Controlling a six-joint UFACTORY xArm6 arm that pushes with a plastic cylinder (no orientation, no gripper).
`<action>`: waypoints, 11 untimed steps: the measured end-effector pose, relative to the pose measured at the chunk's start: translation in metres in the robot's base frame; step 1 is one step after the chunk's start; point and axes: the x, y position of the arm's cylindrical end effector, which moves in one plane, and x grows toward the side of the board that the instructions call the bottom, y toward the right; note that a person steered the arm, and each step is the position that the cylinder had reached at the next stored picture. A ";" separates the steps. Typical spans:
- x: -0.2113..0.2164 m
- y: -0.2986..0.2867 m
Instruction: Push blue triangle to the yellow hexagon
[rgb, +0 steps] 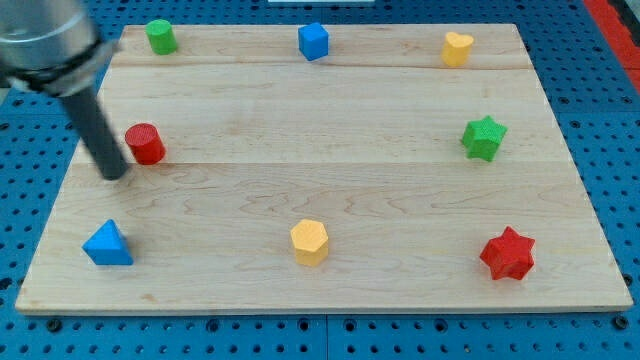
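The blue triangle (107, 244) lies near the view's bottom left corner of the wooden board (320, 190). The yellow hexagon (309, 241) sits at the bottom middle, well to the right of the triangle. My tip (115, 174) is on the board at the left, just left of and slightly below the red cylinder (145, 143), and above the blue triangle with a gap between them.
A green cylinder (160, 36) is at the top left, a blue cube (313, 41) at the top middle, a yellow heart (457, 48) at the top right. A green star (484, 137) is at the right, a red star (508, 254) at the bottom right.
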 end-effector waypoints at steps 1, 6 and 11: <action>0.030 -0.037; 0.099 0.080; 0.099 0.216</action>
